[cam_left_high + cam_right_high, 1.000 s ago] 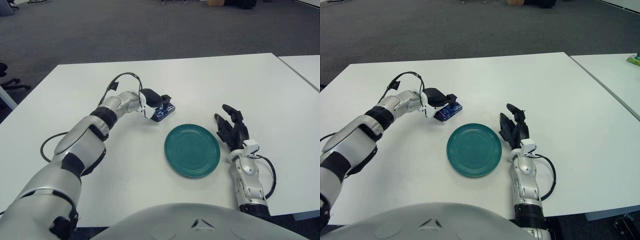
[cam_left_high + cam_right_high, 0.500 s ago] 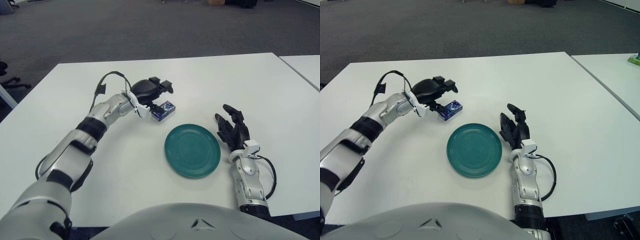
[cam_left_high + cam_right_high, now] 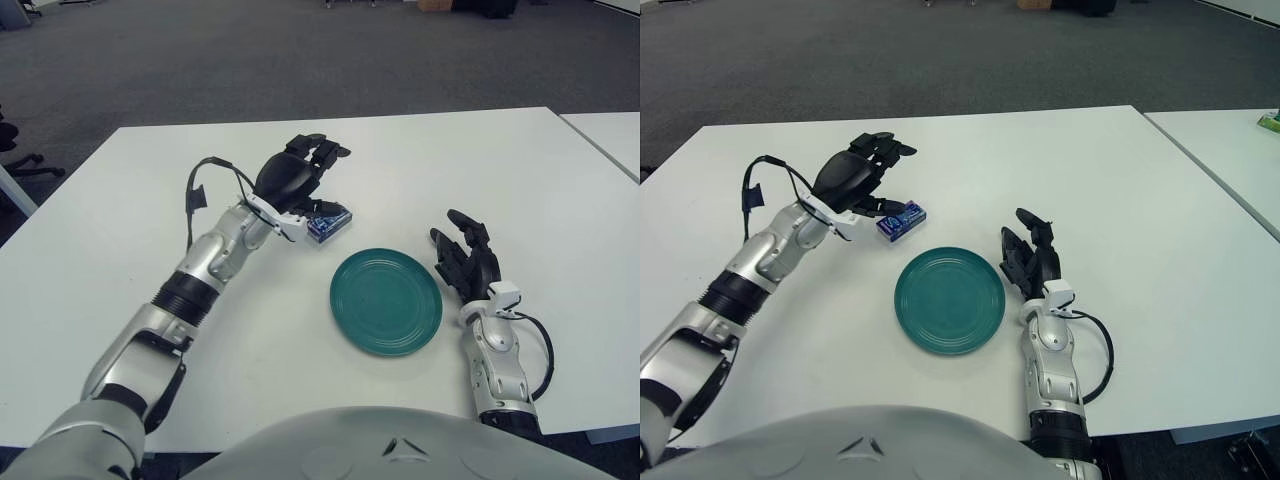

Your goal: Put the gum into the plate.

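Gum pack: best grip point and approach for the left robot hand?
Pinch the gum pack across its two long sides, coming from above. It lies flat on the table, so only the sides are free. The left robot hand hovers open over it.

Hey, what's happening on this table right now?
The robot's left hand hovers with fingers spread just over a small blue gum pack, which lies on the white table beside the green plate, not in it. The hand holds nothing. The right hand shows idle to the right of the plate, fingers relaxed.
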### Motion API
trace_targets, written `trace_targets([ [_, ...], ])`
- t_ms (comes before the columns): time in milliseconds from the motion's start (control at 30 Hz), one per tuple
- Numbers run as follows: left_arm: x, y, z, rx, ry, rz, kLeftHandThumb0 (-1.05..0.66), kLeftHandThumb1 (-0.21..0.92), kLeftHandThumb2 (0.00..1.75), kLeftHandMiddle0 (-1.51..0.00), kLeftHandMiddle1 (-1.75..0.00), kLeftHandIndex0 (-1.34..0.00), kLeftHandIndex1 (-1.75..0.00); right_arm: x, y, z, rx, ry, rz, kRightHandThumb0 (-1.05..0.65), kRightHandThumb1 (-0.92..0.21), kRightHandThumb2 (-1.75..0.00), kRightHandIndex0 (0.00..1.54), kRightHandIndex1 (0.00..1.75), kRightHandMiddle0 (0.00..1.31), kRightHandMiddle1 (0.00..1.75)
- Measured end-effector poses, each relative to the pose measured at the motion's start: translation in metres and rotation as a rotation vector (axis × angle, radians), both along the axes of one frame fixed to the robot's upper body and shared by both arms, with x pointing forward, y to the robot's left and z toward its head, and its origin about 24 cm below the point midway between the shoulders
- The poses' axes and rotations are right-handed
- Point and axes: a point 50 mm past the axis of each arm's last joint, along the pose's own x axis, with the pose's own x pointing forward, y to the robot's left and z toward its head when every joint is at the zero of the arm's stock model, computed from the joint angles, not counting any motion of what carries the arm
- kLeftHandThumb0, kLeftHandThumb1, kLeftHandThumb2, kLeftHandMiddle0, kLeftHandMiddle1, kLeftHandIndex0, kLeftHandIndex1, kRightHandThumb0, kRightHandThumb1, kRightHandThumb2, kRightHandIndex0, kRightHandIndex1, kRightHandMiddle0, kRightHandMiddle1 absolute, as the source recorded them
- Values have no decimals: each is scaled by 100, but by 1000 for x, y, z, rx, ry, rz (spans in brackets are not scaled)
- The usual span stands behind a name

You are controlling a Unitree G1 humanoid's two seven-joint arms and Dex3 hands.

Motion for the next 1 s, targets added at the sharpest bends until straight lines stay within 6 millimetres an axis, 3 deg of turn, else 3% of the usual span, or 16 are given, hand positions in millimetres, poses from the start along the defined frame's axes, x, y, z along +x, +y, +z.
trace_targets([
  [233,18,-11,-23,61,78,211,-105,92,72,-28,-5,-3,-125,0,0,0,8,-3,5,-43,-88,-64,35,50,2,83],
  [533,19,-26,-47,163,244,307,-105,92,92,-41,-16,-12,-120,0,0,1,9,-4,1,-44,-90,-64,32,59,3,84],
  [567,18,-28,-48,172,258,307,-105,92,94,-41,-20,-13,-121,-1,0,1,8,-4,2,-44,-90,-64,32,59,3,84],
  [633,17,-30,-51,192,279,304,-105,92,100,-33,-48,-18,-124,-1,0,1,8,-3,2,-44,-91,-64,32,60,3,84],
  [767,17,-32,-56,230,301,296,-105,92,108,-29,-84,-30,-132,-1,1,1,6,2,5,-46,-91,-62,33,61,3,84],
  [1000,20,-32,-61,264,320,308,-105,92,113,-28,-109,-37,-138,0,3,1,7,4,14,-46,-91,-60,32,62,3,85],
])
